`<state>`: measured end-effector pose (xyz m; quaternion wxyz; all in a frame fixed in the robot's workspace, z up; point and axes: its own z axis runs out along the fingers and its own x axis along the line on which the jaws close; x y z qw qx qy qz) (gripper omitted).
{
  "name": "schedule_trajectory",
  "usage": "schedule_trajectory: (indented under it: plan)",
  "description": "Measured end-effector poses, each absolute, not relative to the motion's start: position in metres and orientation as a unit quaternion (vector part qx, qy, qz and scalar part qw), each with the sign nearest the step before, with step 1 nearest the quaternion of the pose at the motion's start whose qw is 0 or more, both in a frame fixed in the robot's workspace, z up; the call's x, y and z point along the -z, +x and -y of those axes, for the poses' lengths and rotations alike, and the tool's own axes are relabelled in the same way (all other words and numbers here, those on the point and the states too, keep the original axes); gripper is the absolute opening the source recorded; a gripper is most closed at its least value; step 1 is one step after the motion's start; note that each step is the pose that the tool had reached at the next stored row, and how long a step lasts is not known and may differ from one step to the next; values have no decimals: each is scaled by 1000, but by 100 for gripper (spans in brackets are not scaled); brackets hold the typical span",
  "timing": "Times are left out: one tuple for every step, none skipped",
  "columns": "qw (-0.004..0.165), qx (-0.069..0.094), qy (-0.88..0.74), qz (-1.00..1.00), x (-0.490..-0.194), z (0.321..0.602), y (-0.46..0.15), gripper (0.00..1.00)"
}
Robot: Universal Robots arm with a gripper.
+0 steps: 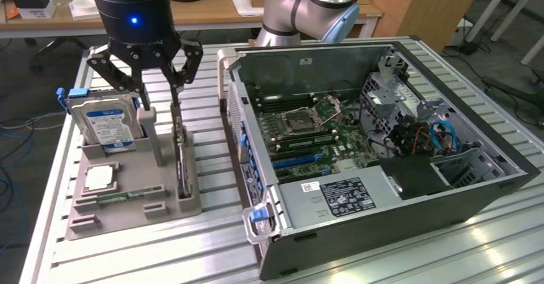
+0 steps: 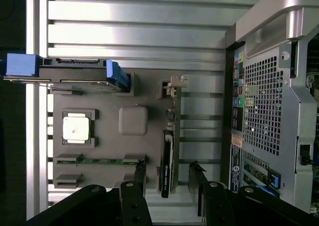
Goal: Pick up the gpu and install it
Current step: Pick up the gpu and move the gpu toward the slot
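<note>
Black fingers spread wide: the gripper (image 1: 160,104) hangs in the upper left of the exterior view's frame, jaws apart, nothing pinched between them. A blue light glows on the wrist above it. Over on the wrist view, the gripper (image 2: 168,166) has its 2 fingers (image 2: 138,178) standing either side of the gpu (image 2: 167,156), with a gap on each side and no contact that I can see.

And there is the gpu (image 1: 181,163), left of centre in the exterior view. It is a thin dark card up on its long edge, slotted into the exterior view's right side of the grey holder (image 1: 127,217). Its silvery bracket end points away from the gripper in the wrist view.

Sharing that holder (image 2: 99,178) is the hard drive (image 1: 104,125), upright with its blue label facing out and blue rails on its sides (image 2: 70,69). Just in front of it, the CPU chip (image 1: 99,177) lies flat in a square pocket (image 2: 76,128). A green memory stick (image 1: 114,198) lies beside that, nearer the camera.

To the exterior view's right stands the computer case (image 1: 476,188), side panel off, with the motherboard (image 1: 314,137) open to view. It sits just beside the holder.

Everything rests on a slatted aluminium table (image 1: 170,252). At top centre a second arm (image 1: 297,7) with pale blue joints stands behind the case, and a wooden desk (image 1: 213,13) runs across the back.
</note>
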<state>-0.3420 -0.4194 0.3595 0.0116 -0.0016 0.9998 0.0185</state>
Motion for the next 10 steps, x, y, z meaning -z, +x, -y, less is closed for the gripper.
schedule_trajectory:
  plan:
    - [12, -19, -2, -1000, -359, 419, -342, 47]
    - [12, -19, -2, -1000, -359, 419, -342, 47]
    - [12, -18, -2, -1000, -359, 419, -342, 47]
    - [12, -18, -2, -1000, -358, 419, -342, 47]
    - [12, -18, -2, -1000, -358, 419, -342, 47]
    - [12, -18, -2, -1000, -358, 419, -342, 47]
    - [12, -19, -2, -1000, -357, 419, -342, 47]
    - [12, -18, -2, -1000, -357, 419, -342, 47]
    - [12, -18, -2, -1000, -357, 419, -342, 47]
    - [12, -18, -2, -1000, -357, 419, -342, 47]
